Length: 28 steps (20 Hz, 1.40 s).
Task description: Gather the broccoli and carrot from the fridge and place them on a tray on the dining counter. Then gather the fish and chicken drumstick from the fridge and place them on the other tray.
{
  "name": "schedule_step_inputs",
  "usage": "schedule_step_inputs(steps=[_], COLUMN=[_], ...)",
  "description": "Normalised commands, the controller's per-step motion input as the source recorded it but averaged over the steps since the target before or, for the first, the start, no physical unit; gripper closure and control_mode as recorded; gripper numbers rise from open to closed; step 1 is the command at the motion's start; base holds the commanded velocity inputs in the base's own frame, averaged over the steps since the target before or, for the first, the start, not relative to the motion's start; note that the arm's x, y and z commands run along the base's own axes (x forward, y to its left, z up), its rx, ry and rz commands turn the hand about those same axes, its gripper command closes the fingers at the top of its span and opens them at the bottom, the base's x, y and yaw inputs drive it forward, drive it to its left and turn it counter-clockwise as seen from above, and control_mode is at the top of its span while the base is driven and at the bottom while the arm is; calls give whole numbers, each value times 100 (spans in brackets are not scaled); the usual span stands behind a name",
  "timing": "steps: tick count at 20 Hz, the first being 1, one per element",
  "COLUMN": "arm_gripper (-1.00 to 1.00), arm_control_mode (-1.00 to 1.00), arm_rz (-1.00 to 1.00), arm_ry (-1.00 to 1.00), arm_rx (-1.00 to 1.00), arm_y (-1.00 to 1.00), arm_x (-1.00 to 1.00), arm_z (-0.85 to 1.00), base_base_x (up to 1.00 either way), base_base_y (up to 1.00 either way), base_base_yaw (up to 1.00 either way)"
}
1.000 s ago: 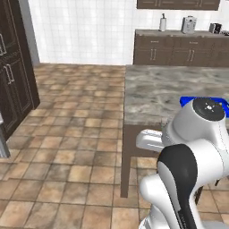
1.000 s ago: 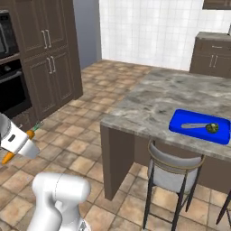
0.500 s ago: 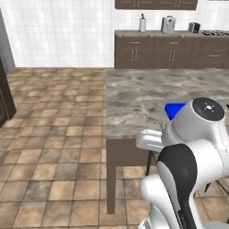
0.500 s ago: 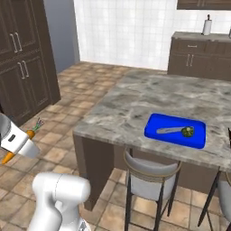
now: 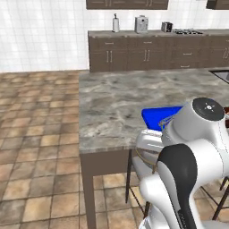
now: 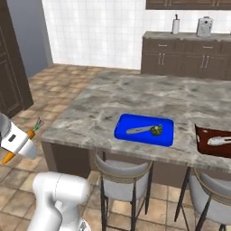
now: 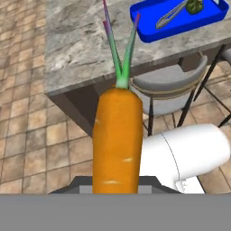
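Note:
My gripper (image 6: 18, 142) is shut on the carrot (image 7: 118, 135), an orange root with green stalks. In the right base view the carrot (image 6: 31, 134) hangs at the far left, low over the floor and short of the dining counter (image 6: 135, 97). A blue tray (image 6: 124, 128) lies near the counter's front edge and holds the broccoli (image 6: 156, 130) and a grey utensil (image 6: 139, 131). The hand view shows the same blue tray (image 7: 212, 16) and broccoli (image 7: 195, 5) at its top right. A dark red tray (image 6: 203, 137) to the right holds a pale long item I cannot identify. The fridge, fish and drumstick are out of view.
Two grey stools (image 6: 122, 173) stand tucked under the counter's front edge, one directly below the blue tray. The arm hides most of the blue tray (image 5: 156, 116) in the left base view. Brown cabinets (image 6: 189, 58) line the back wall. Tiled floor (image 6: 58, 85) lies open to the left.
The whole picture has shifted: the base has driven and turned toward the dining counter, which now sits nearer and more central. The carrot stays in the gripper.

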Motion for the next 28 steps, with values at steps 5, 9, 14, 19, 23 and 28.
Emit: schedule_step_inputs(steps=[5,9,14,19,23,28], arm_gripper=[100,100,100,100,100,100], arm_control_mode=[100,100,100,100,100,100], arm_rz=[0,0,0,0,0,0], arm_ry=[0,0,0,0,0,0], arm_rx=[0,0,0,0,0,0], arm_y=[0,0,0,0,0,0], arm_x=[0,0,0,0,0,0], arm_z=[0,0,0,0,0,0], base_base_x=[39,41,39,46,53,58], base_base_y=[-47,-49,-53,-40,-25,-13], base_base_yaw=[-22,-19,-11,-2,0,0])
